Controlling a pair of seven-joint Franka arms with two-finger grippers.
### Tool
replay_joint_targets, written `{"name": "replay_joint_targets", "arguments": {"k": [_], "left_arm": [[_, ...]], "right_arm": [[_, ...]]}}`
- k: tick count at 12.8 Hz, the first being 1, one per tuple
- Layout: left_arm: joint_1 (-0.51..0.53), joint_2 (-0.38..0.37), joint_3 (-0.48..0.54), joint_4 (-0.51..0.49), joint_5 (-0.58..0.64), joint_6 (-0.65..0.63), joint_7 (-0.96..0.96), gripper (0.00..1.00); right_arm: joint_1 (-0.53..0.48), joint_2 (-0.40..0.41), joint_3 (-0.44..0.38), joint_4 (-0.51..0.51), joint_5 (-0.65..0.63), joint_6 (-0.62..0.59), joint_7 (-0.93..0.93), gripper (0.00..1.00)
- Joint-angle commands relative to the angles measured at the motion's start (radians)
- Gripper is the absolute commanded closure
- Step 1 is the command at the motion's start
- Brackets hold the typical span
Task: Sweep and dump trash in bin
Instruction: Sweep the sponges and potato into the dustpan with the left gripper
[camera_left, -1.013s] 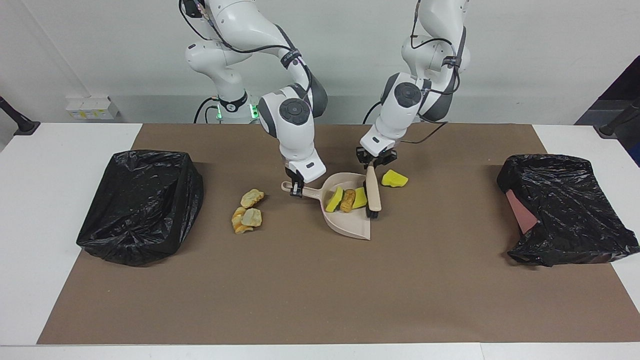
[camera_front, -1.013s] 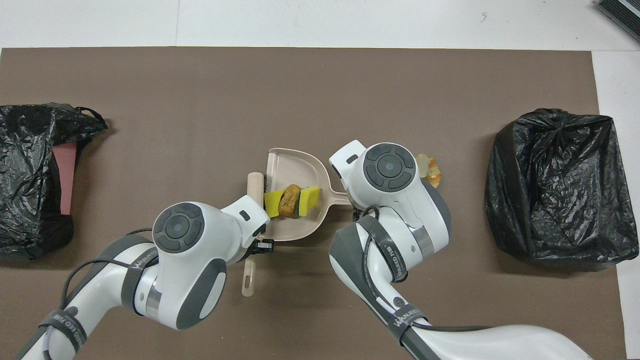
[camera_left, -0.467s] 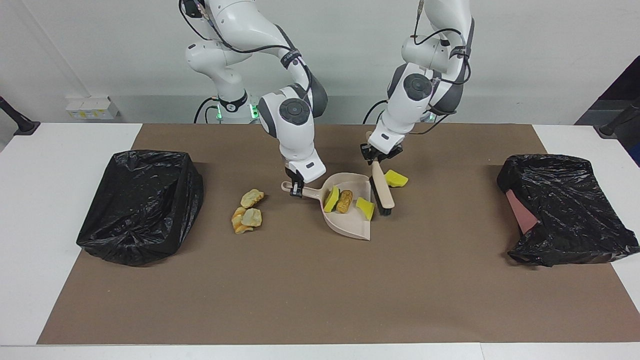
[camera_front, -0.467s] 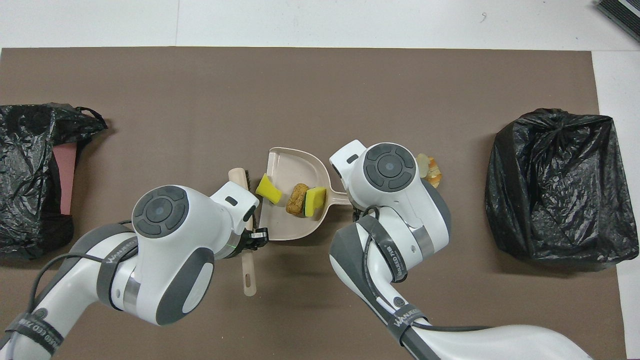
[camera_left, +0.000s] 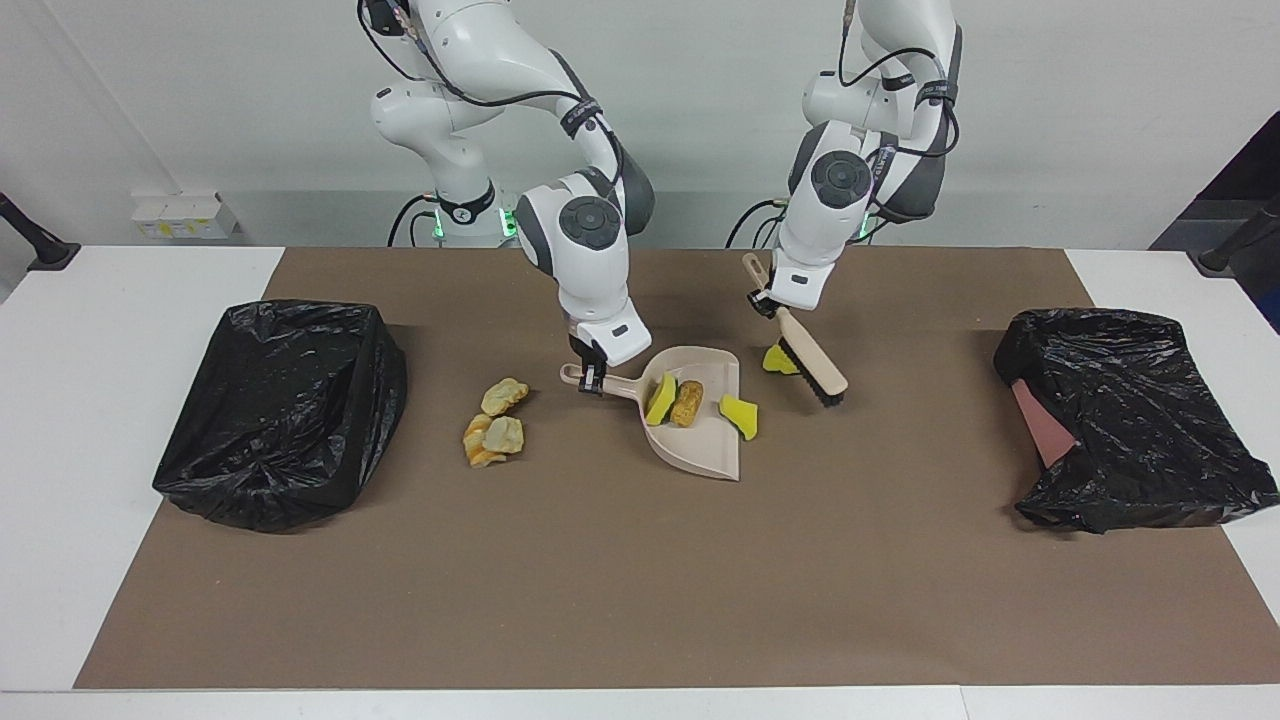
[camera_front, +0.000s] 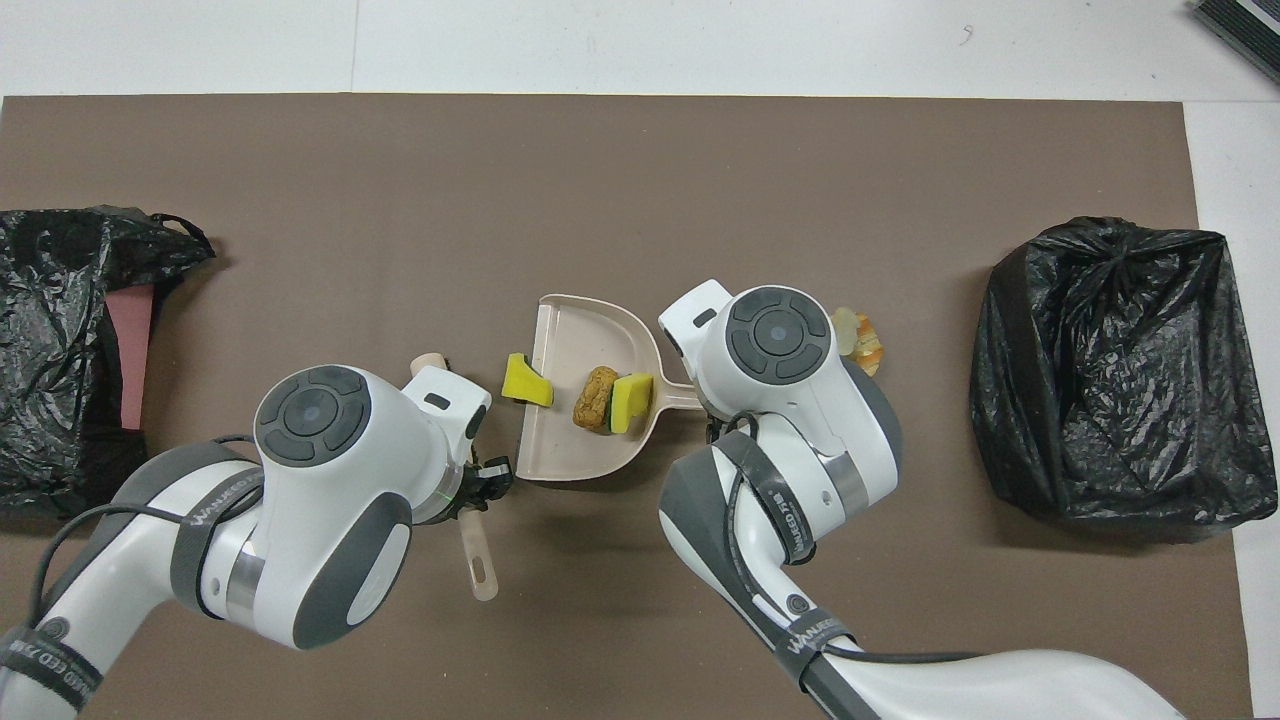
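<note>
My right gripper (camera_left: 594, 379) is clamped on the handle of the beige dustpan (camera_left: 700, 440), which sits on the brown mat (camera_left: 640, 580) mid-table. From overhead the right arm's wrist covers that grip completely; I only see it in the facing view. My left gripper (camera_left: 768, 302) is closed on the handle of the hand brush (camera_left: 812, 364), held tilted with the bristle end low, just beside the dustpan toward the left arm's end. From overhead most of the brush hides under the left wrist; only the handle end and a bit of the head stick out.

In the pan: a yellow sponge chunk (camera_left: 661, 399) and the brown lump (camera_left: 687, 402), touching. A second yellow chunk (camera_left: 740, 415) straddles the pan's open edge. The third yellow chunk (camera_left: 777, 361) is half hidden by the brush in the facing view and I can't find it from overhead.

The pastry pieces (camera_left: 496, 427) lie clustered on the mat toward the right arm's end; from overhead only a sliver shows past the right arm. I can't separate all three.

Two black-bagged bins: one (camera_left: 285, 410) at the right arm's end, one (camera_left: 1135, 430) at the left arm's end, cut off by the overhead frame edge.
</note>
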Motion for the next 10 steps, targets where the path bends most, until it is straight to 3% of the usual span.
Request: {"name": "replay_joint_targets", "arguments": {"k": [1, 3, 4, 8, 10], "left_arm": [[-0.004, -0.117, -0.008, -0.132, 0.025, -0.001, -0.102, 1.0], [-0.009, -0.185, -0.011, -0.237, 0.025, 0.068, -0.09, 1.0], [-0.015, -0.18, -0.013, -0.26, 0.025, 0.112, -0.09, 1.0], [-0.043, -0.113, -0.013, -0.268, -0.014, 0.249, 0.024, 1.0], [-0.023, -0.075, -0.007, -0.247, -0.15, 0.335, 0.211, 1.0]], "right_arm": [[-0.012, -0.011, 0.005, -0.007, -0.016, -0.001, -0.018, 1.0], [-0.012, -0.011, 0.005, -0.007, -0.016, -0.002, -0.017, 1.0], [-0.012, -0.011, 0.005, -0.007, -0.016, -0.002, -0.016, 1.0], [-0.012, -0.011, 0.005, -0.007, -0.016, -0.002, -0.009, 1.0], [-0.012, -0.011, 0.005, -0.007, -0.016, -0.002, -0.007, 1.0]]}}
